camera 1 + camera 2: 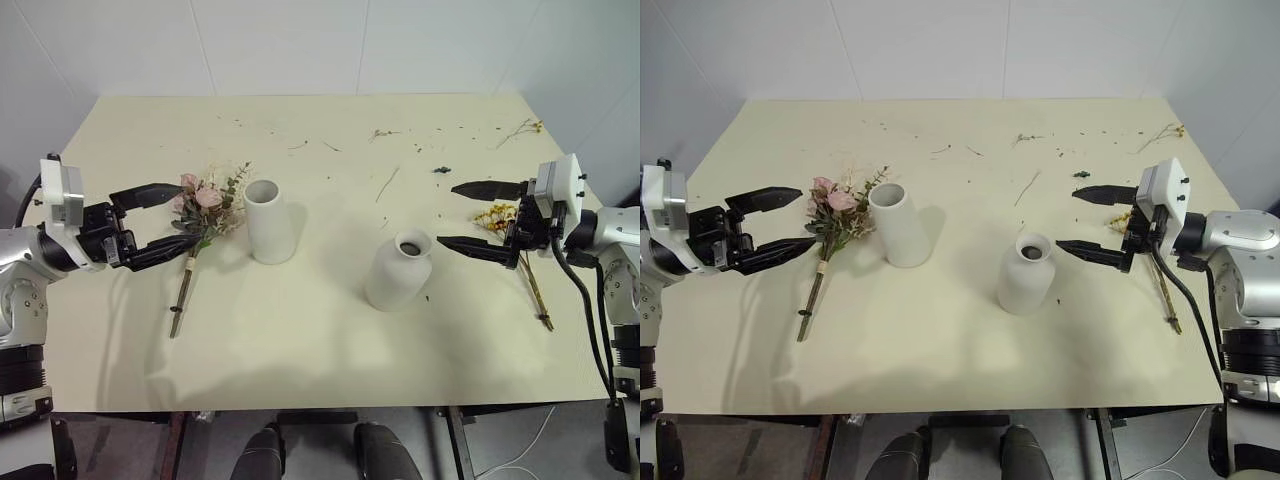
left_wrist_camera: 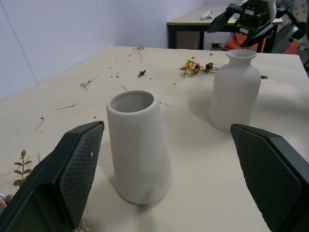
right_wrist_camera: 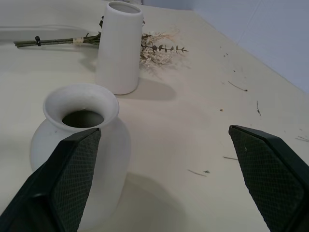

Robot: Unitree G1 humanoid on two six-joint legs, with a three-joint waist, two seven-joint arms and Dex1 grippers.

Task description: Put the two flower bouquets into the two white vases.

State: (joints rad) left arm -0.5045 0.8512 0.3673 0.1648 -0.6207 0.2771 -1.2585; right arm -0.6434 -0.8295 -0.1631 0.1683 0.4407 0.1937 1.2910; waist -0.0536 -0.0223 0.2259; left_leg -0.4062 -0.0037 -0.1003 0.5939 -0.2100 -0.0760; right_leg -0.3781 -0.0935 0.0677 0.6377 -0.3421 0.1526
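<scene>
Cream tabletop from the head camera: both vases stand upright mid-table, the straight cylinder vase to the left, the round-bodied vase to the right. Pink rose bouquet lies flat just left of the cylinder, heads nearly against it, stems trailing toward the near edge. Left gripper hovers beside those blooms, jaws spread wide, holding nothing. Yellow bouquet lies at the right, and the right gripper hangs by it, wide and empty too. Dry twigs litter the far side.

Left wrist view: the cylinder sits between both textured fingers.

Right wrist view: the round vase's dark mouth is close in, the cylinder and roses beyond.
</scene>
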